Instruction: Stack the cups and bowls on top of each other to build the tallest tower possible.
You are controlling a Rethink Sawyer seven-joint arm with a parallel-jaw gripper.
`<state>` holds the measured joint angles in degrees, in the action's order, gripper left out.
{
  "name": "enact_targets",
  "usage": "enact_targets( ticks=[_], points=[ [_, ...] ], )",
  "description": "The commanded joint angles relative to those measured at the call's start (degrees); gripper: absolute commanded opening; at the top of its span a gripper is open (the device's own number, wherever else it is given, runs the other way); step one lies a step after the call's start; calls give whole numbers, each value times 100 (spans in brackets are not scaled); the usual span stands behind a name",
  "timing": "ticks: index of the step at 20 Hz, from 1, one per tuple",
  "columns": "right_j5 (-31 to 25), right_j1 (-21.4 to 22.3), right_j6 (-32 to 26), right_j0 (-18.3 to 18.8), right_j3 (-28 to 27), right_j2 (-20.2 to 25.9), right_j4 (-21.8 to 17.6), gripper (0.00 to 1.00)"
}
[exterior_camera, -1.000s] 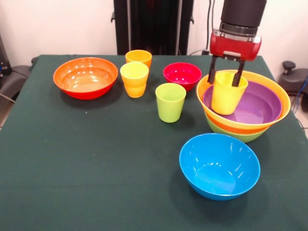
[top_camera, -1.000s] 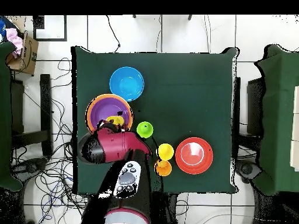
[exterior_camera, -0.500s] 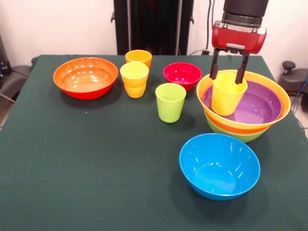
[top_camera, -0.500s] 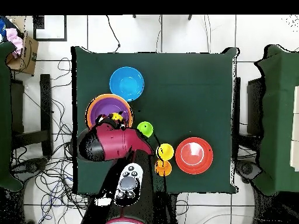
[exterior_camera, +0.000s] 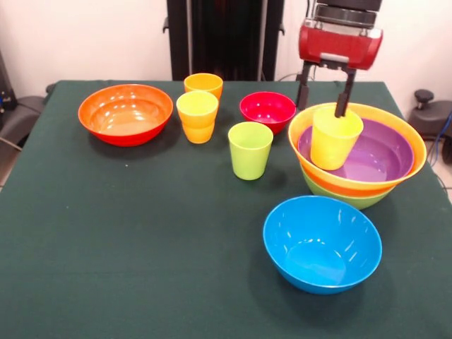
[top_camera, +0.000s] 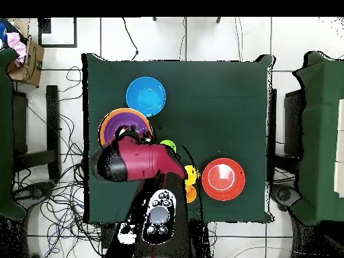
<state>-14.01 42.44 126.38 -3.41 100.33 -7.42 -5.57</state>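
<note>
The end effector (exterior_camera: 323, 90), fingers apart, hangs above the yellow cup (exterior_camera: 333, 137) standing in the purple bowl (exterior_camera: 381, 157).

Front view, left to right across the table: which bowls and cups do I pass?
Red-orange bowl → stacked yellow cup → lime green cup → magenta-red bowl → blue bowl → yellow cup in the purple bowl.
</note>
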Motion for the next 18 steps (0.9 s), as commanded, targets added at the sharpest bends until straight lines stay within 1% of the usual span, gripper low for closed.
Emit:
enact_targets(
  ticks=[1, 4, 7, 11, 12, 15, 18],
  points=[
    [-1181, 272, -378, 524, -202, 610, -43, 100],
    [-1578, 557, -796, 897, -213, 813, -101, 100],
    [-2109, 834, -1280, 1319, -283, 1127, -127, 100],
    [-2435, 852, -1657, 1725, -523, 1473, -302, 100],
    [-2448, 821, -1696, 1786, -563, 1534, -348, 100],
    [-2261, 684, -1803, 2063, -575, 1798, -515, 100],
    [-2228, 582, -1904, 2225, -582, 1989, -677, 100]
  ],
)
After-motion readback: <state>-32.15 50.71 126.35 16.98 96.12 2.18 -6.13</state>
